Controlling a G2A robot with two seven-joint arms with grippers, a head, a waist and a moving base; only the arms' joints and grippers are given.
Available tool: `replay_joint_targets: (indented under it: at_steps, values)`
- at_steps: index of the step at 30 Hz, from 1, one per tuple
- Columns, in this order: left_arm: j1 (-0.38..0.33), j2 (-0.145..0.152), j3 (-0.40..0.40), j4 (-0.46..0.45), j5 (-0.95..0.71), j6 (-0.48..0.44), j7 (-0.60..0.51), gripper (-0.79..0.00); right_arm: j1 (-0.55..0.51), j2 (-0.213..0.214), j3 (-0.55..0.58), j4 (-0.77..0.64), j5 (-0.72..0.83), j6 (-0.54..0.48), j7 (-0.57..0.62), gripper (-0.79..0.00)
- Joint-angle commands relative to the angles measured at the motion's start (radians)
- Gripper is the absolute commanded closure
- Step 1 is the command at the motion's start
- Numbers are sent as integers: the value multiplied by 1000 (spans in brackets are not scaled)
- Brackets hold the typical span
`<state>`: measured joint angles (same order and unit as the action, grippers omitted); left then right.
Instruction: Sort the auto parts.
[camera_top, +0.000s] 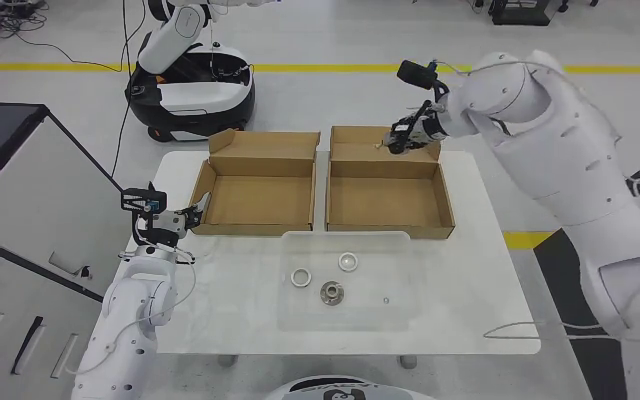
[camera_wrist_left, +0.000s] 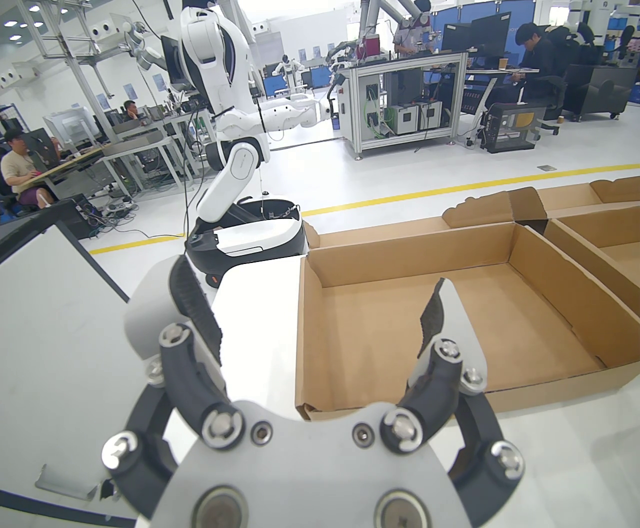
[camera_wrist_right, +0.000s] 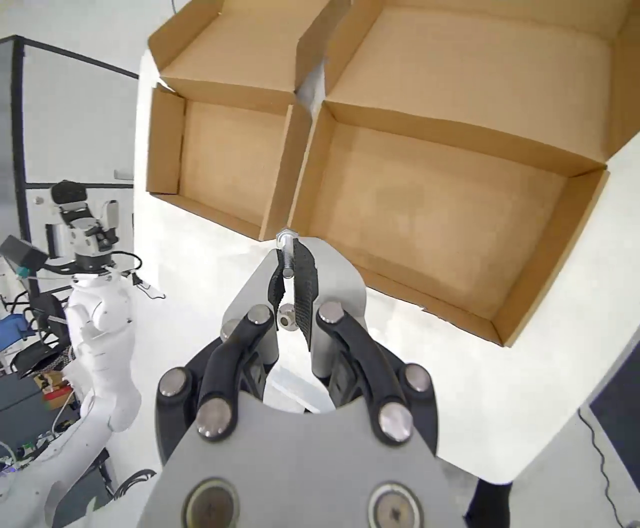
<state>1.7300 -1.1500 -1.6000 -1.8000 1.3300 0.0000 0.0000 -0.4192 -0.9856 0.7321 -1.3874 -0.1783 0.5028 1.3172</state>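
Currently the right tool (camera_wrist_right: 290, 256) is pinched shut on a small silver bolt (camera_wrist_right: 286, 240), its threaded shank clamped between the black pads (camera_wrist_right: 305, 280) and its head poking out past the tool's tip. It hangs high over the tabletop (camera_top: 470, 300); in the top view it shows against the far wall of the right cardboard box (camera_top: 385, 203). The left tool (camera_wrist_left: 310, 277) is spread wide and holds nothing, raised above the left edge of the tabletop, just beside the outer wall of the left cardboard box (camera_top: 255, 200). The two boxes sit side by side on the far half of the tabletop, close together, with flaps folded outward at the back. Nearer the robot, on a pale translucent sheet (camera_top: 390, 250), lie the loose parts: a flat ring (camera_top: 300, 277), a second ring (camera_top: 348, 262) just beyond it to the right, a flanged round piece (camera_top: 331, 292) between and in front of them, and a tiny item (camera_top: 386, 298) farther right, too small to identify. Beyond the tabletop a second white robot (camera_top: 195, 85) stands on the floor, behind the left cardboard box
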Motion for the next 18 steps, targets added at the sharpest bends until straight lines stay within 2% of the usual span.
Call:
replay_joint_targets:
  at_steps: [1, 18]
  values:
    - [0, 0, 0, 0, 0, 0, 0, -785, 0, -3, -29, 16, -29, 0, 0, 0]
    - [0, 0, 0, 0, 0, 0, 0, -785, -33, -48, -194, 195, -214, -7, 0, 0]
